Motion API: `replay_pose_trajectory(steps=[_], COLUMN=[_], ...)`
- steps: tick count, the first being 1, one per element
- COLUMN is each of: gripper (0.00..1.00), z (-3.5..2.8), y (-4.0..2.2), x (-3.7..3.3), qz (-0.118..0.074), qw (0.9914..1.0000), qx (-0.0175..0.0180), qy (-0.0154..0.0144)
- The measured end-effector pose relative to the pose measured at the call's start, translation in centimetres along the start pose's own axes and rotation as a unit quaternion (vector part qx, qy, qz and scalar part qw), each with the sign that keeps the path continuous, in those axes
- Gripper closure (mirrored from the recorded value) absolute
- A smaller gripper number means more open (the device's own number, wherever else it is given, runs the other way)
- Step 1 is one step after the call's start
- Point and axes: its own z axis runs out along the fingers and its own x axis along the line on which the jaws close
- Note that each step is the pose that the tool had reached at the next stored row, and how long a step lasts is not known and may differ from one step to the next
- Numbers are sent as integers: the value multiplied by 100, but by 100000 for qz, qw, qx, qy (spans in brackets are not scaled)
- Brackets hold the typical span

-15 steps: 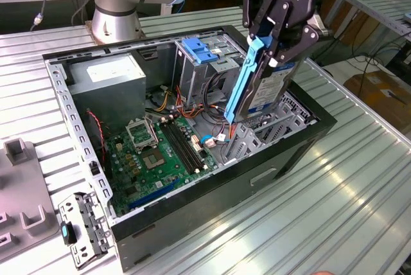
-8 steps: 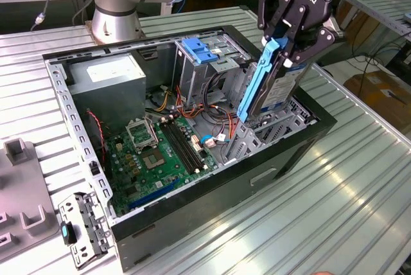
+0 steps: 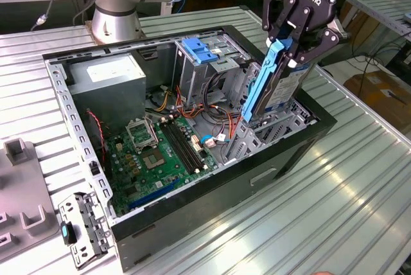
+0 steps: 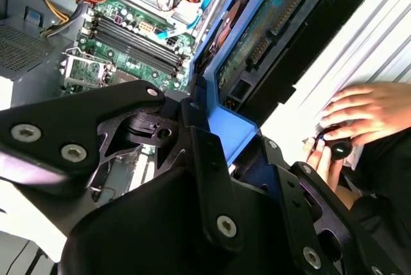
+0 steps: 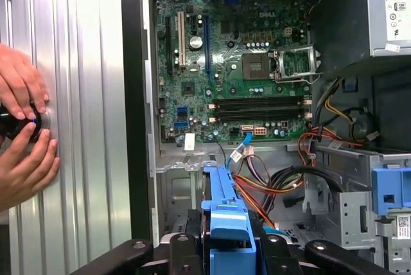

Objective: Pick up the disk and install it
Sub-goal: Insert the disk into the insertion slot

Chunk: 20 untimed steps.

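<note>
The disk [image 3: 276, 88] stands on edge, a silver drive with a blue side rail, its lower end down among the metal drive bay [image 3: 273, 127] at the exterior view's right end of the open computer case [image 3: 192, 223]. My gripper [image 3: 287, 53] is shut on the disk's upper end from above. In both wrist views the black fingers clamp the blue rail [image 4: 226, 127] [image 5: 228, 214], and the disk's circuit-board side [image 4: 270, 24] faces sideways.
Inside the case lie a green motherboard [image 3: 160, 153], a grey power supply box [image 3: 106, 79], coloured cables [image 5: 282, 178] and a blue latch piece [image 3: 199, 50] atop a drive cage. A person's hands [image 5: 22, 127] rest on the ribbed table beside the case. The arm's base [image 3: 119, 5] stands behind.
</note>
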Motion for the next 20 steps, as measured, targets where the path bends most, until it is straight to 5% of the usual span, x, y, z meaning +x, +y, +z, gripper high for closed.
replay_pose_trajectory(steps=[20], gripper=[63], z=[145], y=[-41], x=[0], qz=[-179], qw=[100000], qx=[33], qy=[39])
